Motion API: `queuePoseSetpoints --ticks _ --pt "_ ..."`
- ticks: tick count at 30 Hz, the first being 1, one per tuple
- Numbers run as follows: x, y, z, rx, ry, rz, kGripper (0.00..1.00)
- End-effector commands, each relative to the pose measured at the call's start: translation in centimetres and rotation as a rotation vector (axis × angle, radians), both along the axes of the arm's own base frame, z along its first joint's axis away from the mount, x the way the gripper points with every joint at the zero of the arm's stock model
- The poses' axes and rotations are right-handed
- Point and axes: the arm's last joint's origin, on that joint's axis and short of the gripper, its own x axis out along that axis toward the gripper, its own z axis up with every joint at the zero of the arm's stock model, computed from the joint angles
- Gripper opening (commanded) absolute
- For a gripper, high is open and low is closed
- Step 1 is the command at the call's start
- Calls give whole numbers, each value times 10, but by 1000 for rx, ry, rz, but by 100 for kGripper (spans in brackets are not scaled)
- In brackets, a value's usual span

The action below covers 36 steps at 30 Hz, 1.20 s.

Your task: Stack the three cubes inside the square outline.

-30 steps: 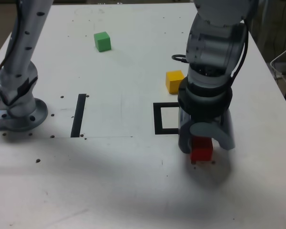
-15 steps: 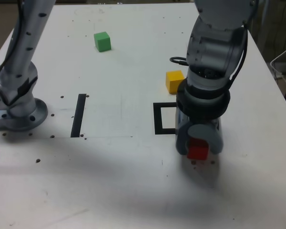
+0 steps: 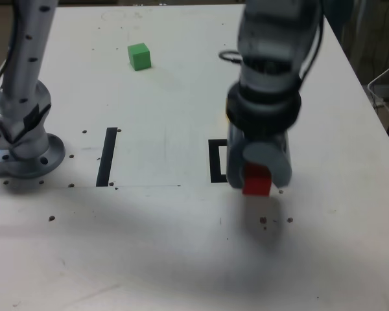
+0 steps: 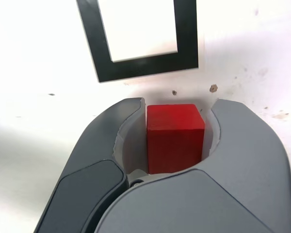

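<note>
The fingers (image 4: 247, 150) pinch the red cube (image 4: 174, 141), with one on each side of it, and its front face shows between them. In the exterior view the cube hangs above the worktop (image 3: 149, 253), and a soft shadow (image 3: 262, 223) lies on the surface apart from it.

The black square outline (image 3: 214, 162) lies flat behind the gripper (image 3: 258, 170) in the exterior view, where only its left part shows. The wrist view shows more of it, with its white centre bare and the red cube just beside it rather than over it. The yellow cube (image 3: 227, 111) is almost wholly hidden behind the arm (image 3: 269, 78), only a thin edge of it peeping out at the exterior view's left of the wrist. The green cube (image 3: 139, 57) sits on the worktop well apart from the others, toward the far edge.

A straight black strip (image 3: 107, 157) lies between the outline and the round arm base (image 3: 29, 162) at the exterior view's left. Small dark marks dot the worktop, and a thin white cable (image 3: 381, 98) curves beyond its edge at the exterior view's right.
</note>
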Motion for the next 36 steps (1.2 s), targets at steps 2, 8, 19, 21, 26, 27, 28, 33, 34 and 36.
queuePoseSetpoints --ticks 2,8,19,21,26,27,28,33,34,36 --pt "-8 15 11 7 -9 6 11" --pt "-23 51 8 22 33 62 11" --pt "-37 91 -2 -11 -6 131 10" --pt "-36 89 -6 -31 -12 130 10" --pt "-33 87 -14 -58 -15 130 11" --pt "-32 87 -16 -58 -16 131 11" --pt "-31 87 -17 -58 -18 132 11" --pt "-25 89 -25 -53 -25 138 11" --pt "-23 89 -27 -53 -26 138 11" --pt "-20 89 -29 -51 -30 138 11"
